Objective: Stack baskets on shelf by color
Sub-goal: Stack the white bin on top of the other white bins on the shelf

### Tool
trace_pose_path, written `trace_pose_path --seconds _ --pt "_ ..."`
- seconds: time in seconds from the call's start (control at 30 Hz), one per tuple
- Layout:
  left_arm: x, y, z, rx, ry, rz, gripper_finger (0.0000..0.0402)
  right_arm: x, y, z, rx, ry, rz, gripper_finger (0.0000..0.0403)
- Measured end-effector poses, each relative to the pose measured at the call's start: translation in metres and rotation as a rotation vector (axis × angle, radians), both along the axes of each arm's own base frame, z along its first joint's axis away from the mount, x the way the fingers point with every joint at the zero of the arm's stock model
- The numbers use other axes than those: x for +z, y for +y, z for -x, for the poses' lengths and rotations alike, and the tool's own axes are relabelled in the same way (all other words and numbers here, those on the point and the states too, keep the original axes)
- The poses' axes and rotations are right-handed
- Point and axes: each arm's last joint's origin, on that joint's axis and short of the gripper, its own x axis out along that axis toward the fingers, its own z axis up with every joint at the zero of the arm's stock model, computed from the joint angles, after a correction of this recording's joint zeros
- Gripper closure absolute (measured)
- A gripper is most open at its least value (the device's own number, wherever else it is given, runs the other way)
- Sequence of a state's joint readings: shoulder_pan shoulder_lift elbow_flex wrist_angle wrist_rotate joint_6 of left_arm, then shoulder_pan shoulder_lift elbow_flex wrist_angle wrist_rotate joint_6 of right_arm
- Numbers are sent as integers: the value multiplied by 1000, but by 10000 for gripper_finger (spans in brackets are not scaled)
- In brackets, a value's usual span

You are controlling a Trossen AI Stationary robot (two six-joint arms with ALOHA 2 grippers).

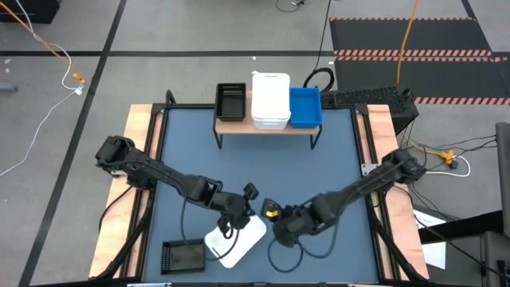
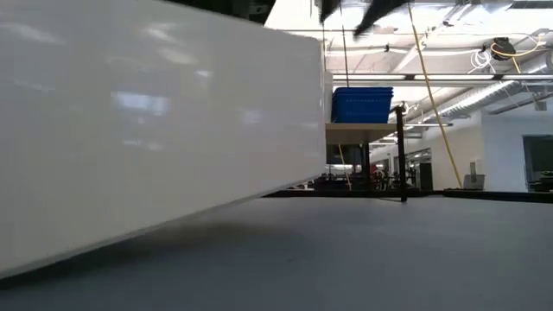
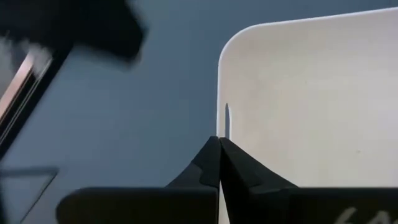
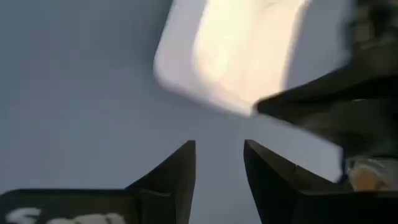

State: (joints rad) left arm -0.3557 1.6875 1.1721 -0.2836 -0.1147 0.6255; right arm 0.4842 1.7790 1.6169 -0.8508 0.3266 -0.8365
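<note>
We are cataloguing the tabletop point(image 1: 171, 159) as follows. Item one: the shelf point(image 1: 239, 124), standing at the far middle, carrying a black basket point(image 1: 231, 101) at its left, a white stack point(image 1: 271, 100) in its middle and a blue stack point(image 1: 305, 107) at its right. Item two: a white basket point(image 1: 237, 241), held up at a tilt near the front edge, open side up as far as we are able to judge, and filling most of the low view point(image 2: 155, 130). Item three: a second black basket point(image 1: 183, 257), resting just left of it at the near edge. Item four: the left pincer point(image 1: 231, 223), which we are finding pressed together on the rim of the white basket point(image 3: 298, 99), its fingertips point(image 3: 219, 162) meeting at the edge. Item five: the right pincer point(image 1: 280, 227), hovering just right of the white basket with its fingers point(image 4: 180, 168) spread and nothing between them; the basket is showing beyond them point(image 4: 230, 50). Step in hand, as we are judging it: fetching this white basket for the white stack, with the right arm possibly coming in to help. The next move is calling for a steady lift, keeping the basket open side up, and carrying it far across to the middle of the shelf without knocking the neighbouring stacks. The black basket is waiting for later.
</note>
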Motion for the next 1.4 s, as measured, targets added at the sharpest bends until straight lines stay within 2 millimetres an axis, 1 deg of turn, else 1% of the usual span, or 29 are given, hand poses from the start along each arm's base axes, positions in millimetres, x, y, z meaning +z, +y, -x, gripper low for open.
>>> trace_pose_path --seconds 0.07,0.17,0.33,0.43,0.57,0.63,0.7,0.77,0.83,0.9,1.0,1.1,1.17,1.23,1.3,1.33,1.4 --pt "-1 -1 1 -61 9 16 400 -9 -4 -4 61 60 20 280" --pt "-1 -3 1 -117 17 30 400 -15 -8 -11 143 93 19 289" --pt "-2 -3 2 -141 29 21 400 -17 -9 -14 260 102 68 299" --pt "-3 -4 3 -182 45 64 399 -17 -8 -14 309 94 93 302" --pt "-4 -7 6 -308 82 117 399 -15 -6 -18 310 47 75 302" --pt "-3 -7 5 -312 67 122 400 -15 -5 -18 288 46 46 302" --pt "-2 -6 3 -282 49 121 397 -15 -4 -16 245 58 36 303" --pt "-1 -5 1 -230 32 111 389 -17 -3 -12 190 74 68 303" --pt "0 -2 -1 -168 22 113 377 -17 -2 -4 150 111 115 303" --pt "0 2 -2 -110 21 126 363 -18 -2 1 113 142 118 303" --pt "0 5 -3 16 56 222 332 -19 -1 7 48 193 65 303" --pt "0 3 -1 139 90 316 295 -22 -1 9 20 224 22 303" --pt "6 3 8 209 118 302 271 -26 0 8 51 209 22 303" --pt "13 5 19 271 127 254 252 -34 0 4 122 176 39 303" --pt "24 7 37 342 141 179 240 -43 0 -3 212 110 61 303" --pt "31 9 46 393 132 162 236 -49 -2 -7 254 65 73 303" --pt "51 13 61 507 67 199 233 -61 -6 -15 307 -22 91 303"
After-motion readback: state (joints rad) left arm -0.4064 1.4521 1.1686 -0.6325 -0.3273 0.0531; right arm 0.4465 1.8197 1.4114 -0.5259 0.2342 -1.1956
